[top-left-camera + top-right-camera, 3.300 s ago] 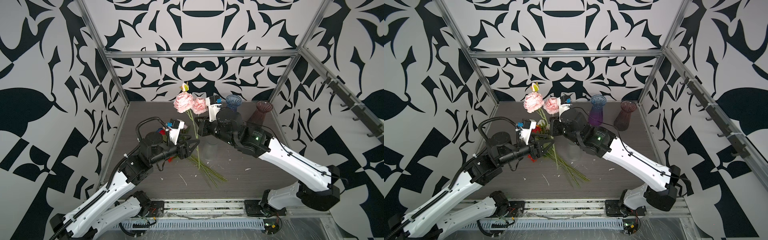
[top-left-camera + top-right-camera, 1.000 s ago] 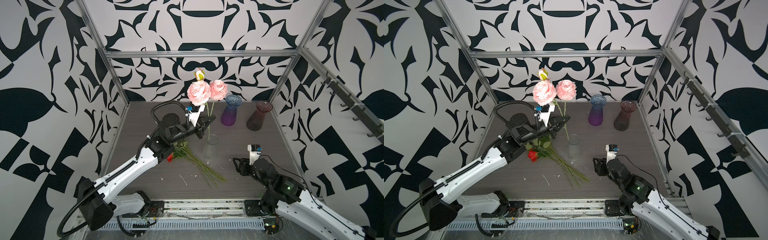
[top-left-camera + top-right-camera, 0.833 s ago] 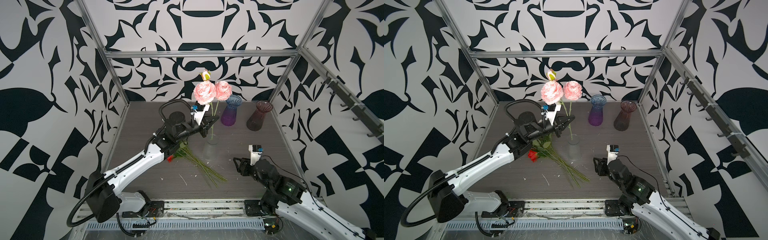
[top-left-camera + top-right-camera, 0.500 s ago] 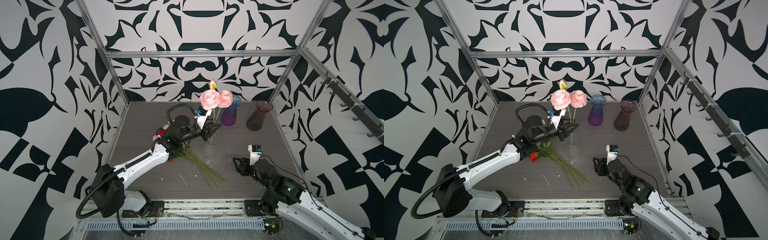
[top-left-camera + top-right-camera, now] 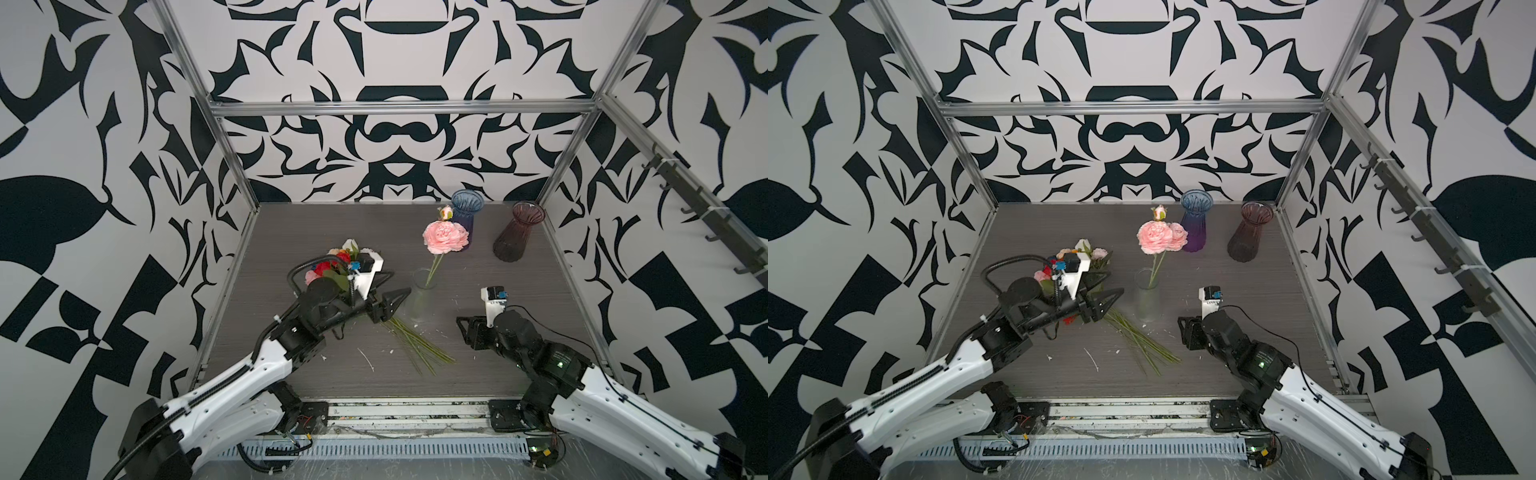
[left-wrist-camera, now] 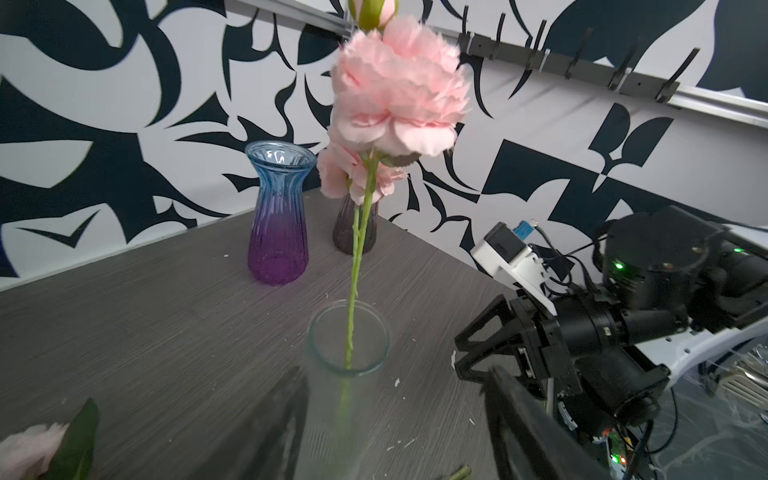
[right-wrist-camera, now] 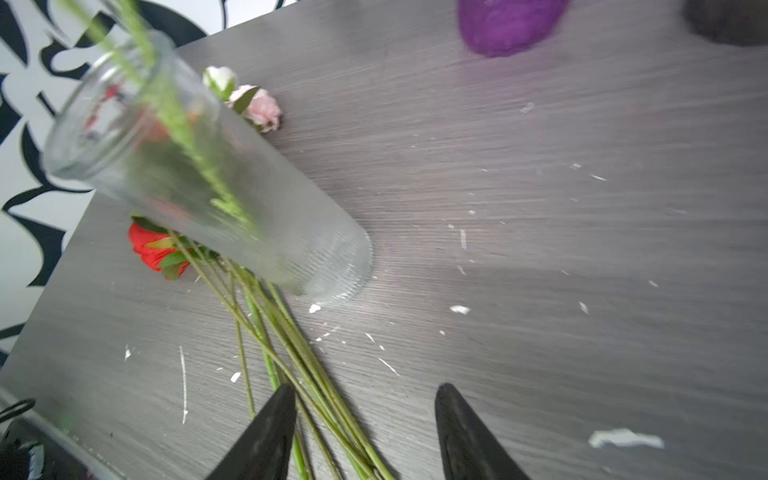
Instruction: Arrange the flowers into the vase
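Nearest the front edge of the table (image 5: pixel 536 374), the right gripper (image 7: pixel 365 388) hung low with its 2 fingers spread and nothing between them. The cut ends of the loose flowers (image 5: pixel 417 351) lay just beside it, and in the right wrist view they passed under its left finger. That bundle's long axis ran diagonally, from those stem ends at front centre back and left to its red, white and pink heads, which the left arm partly hid. Stem-first access therefore looked easier for the right arm, while the left arm sat over the middle and bloom end. The left gripper (image 5: pixel 397 284) hovered above the mid-stems, its jaws parted, flanking the clear vase (image 5: pixel 419 305) without visibly pressing it. The vase stood upright just behind the bundle, well within either arm's reach. It held 1 stem with 2 ruffled pink blooms (image 5: pixel 445 237) and a bud, leaning away towards the back right. Farther back stood 2 empty vases, the blue-purple vase (image 5: pixel 467 208) and the dark vase (image 5: pixel 515 237).
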You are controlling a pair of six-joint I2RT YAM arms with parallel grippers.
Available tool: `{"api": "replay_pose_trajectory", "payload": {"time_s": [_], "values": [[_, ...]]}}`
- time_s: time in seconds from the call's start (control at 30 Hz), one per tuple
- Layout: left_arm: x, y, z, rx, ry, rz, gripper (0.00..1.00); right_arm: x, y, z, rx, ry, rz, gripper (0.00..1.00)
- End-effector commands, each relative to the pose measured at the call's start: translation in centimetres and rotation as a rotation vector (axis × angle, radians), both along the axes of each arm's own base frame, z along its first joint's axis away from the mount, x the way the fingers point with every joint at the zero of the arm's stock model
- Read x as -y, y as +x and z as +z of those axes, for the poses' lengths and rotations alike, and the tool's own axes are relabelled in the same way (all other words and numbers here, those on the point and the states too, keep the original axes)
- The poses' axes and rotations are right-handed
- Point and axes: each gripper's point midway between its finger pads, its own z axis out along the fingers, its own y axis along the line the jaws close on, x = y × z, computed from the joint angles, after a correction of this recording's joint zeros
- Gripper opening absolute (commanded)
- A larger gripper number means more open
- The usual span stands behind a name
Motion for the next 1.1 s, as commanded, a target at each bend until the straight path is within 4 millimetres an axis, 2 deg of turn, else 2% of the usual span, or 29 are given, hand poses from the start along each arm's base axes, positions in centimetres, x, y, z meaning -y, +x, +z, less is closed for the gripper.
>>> {"api": "replay_pose_trajectory", "payload": {"time_s": [0.0,0.07,0.2,0.33,0.47,0.57,0.7,1.07], "values": [[-2.6,-0.8,-1.6,-0.067,0.004,0.073,0.71,-4.8,0.7,4.4,0.112,0.12,0.194,0.65],[-3.9,-1.7,-2.4,-0.105,-0.002,0.094,0.7,-6.7,0.6,5.2,0.145,0.163,0.284,0.69],[-6.6,-3.5,-3.8,-0.157,-0.043,0.137,0.68,-7.8,1.4,6.2,0.224,0.149,0.328,0.8],[-9.2,-5.2,-4.5,-0.186,-0.104,0.177,0.67,-7.9,2.8,6.6,0.296,0.1,0.306,0.98],[-11.5,-6.4,-4.7,-0.201,-0.149,0.216,0.65,-7.6,3.8,8.0,0.472,0.105,0.284,0.99],[-10.7,-6.8,-5.1,-0.259,-0.081,0.177,0.62,-7.7,3.8,8.2,0.578,0.099,0.298,0.99],[-10.0,-6.8,-4.8,-0.266,-0.068,0.149,0.61,-8.7,4.2,7.8,0.581,0.039,0.353,0.98],[-10.3,-6.5,-3.7,-0.221,-0.111,0.169,0.62,-9.3,7.2,7.0,0.609,-0.032,0.277,0.97]]}}
